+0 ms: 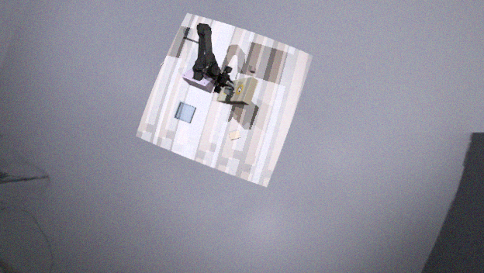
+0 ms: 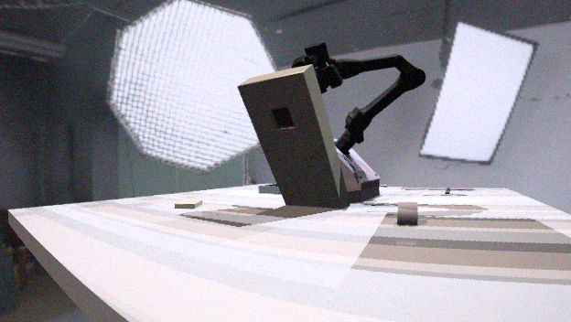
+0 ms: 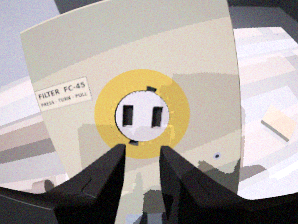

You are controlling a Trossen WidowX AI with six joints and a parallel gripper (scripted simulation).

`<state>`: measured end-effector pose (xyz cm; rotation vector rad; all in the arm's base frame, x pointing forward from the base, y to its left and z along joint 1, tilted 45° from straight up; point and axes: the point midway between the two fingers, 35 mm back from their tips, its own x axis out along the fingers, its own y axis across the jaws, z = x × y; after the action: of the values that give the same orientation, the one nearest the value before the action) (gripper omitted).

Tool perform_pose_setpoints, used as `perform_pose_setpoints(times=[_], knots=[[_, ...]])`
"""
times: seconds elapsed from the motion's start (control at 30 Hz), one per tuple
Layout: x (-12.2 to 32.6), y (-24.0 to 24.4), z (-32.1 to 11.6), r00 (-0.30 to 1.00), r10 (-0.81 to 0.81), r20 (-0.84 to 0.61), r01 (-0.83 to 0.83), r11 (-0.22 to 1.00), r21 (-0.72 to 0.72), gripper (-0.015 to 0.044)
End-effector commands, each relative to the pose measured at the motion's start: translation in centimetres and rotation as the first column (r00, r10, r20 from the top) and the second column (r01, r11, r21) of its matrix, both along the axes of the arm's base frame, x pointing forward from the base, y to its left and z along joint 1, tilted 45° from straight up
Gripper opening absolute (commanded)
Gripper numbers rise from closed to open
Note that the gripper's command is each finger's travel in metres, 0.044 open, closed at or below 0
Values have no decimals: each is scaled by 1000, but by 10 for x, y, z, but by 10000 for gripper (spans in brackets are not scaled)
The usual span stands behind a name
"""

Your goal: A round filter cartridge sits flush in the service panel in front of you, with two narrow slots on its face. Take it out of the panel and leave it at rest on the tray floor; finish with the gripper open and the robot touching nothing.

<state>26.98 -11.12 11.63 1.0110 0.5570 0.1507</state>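
The round white filter cartridge (image 3: 142, 120) (image 1: 240, 89) sits in the yellow ring of the beige service panel (image 3: 200, 55) (image 1: 251, 87) (image 2: 302, 155), which leans on the table. Its two dark slots stand side by side, near upright in the wrist view. Small dark notches show at its upper right and lower left edge. My gripper (image 3: 143, 152) is in front of the panel, its fingers partly open with a narrow empty gap. The tips appear just below the cartridge in the wrist view; their distance from the face is unclear. The blue-grey tray (image 1: 187, 112) (image 2: 268, 188) is empty.
A flat beige block (image 1: 234, 135) (image 2: 188, 204) (image 3: 280, 122) lies beyond the panel. A small brown round piece (image 2: 407, 213) (image 1: 252, 70) stands on the panel's other side. The lilac base (image 1: 199, 81) is beneath the arm. A label (image 3: 65, 95) is on the panel face.
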Motion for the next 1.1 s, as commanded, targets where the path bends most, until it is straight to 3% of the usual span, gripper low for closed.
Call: perform_pose_setpoints(times=[0.0,1.07], knots=[[-1,2,-2,1000,5,0,-5,1000,10,91],[43,21,-21,1000,6,2,-6,1000,9,91]])
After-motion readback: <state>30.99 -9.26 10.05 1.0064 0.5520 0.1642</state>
